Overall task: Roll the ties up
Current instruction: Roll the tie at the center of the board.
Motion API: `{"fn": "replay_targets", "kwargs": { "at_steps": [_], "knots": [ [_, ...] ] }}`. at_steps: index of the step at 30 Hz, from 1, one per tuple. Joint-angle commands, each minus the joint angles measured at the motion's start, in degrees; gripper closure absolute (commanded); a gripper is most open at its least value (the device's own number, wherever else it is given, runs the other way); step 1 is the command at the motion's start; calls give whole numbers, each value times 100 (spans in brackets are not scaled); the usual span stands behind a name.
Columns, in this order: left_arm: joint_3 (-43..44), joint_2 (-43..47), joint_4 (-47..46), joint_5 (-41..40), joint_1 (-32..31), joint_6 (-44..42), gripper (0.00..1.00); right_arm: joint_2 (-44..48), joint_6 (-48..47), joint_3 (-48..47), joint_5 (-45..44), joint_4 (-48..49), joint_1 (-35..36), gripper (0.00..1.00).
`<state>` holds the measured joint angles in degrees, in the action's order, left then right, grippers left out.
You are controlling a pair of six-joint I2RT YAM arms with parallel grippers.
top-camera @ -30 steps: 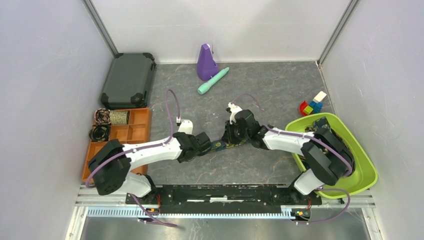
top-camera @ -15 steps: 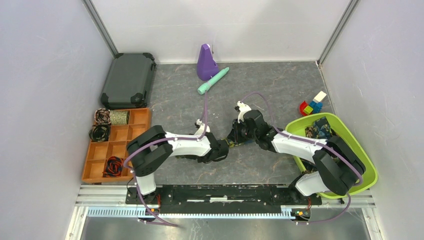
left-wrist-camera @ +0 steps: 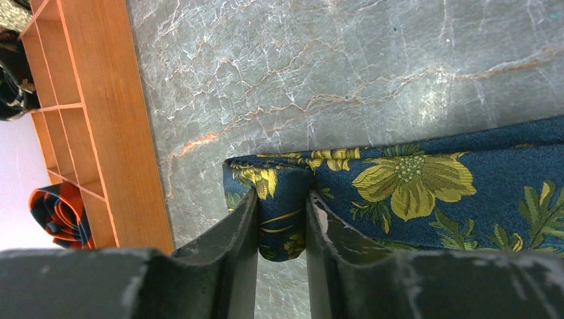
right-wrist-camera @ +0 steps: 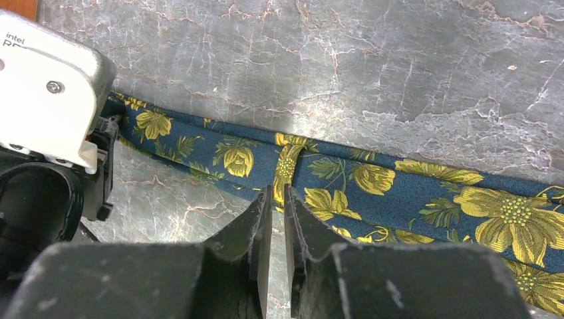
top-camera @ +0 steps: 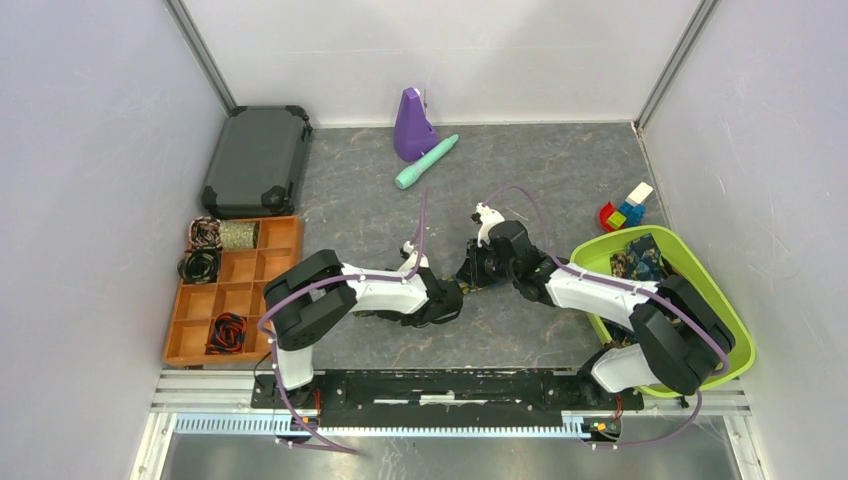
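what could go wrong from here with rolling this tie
The left end effector pinches only the short folded end of the navy yellow-floral fabric necktie; the fold may slip out and unfold.
The right end effector is shut just above the tie, holding nothing, so rolling could bunch or twist the strip.

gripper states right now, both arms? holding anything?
Left gripper: partly open around the folded end of the navy floral tie.
Right gripper: shut just above the same tie further along, holding nothing.
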<state>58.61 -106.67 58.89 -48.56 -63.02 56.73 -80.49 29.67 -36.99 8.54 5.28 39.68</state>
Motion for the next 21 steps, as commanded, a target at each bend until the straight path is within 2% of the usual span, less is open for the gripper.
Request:
{"fn": "replay_targets", "kwargs": {
  "at_steps": [1,4,11,21],
  "knots": [
    [-16,-42,-1127,938,-13,-11,61,187,-66,-5,-12,60,-23,83],
    [1,60,-1130,984,-13,-115,55,174,-37,-51,31,70,-13,83],
    [216,199,-865,991,-9,-201,50,110,-12,-259,96,37,-13,83],
    [421,425,-551,927,-9,-250,47,-314,134,-484,276,213,25,85]
  ]
}}
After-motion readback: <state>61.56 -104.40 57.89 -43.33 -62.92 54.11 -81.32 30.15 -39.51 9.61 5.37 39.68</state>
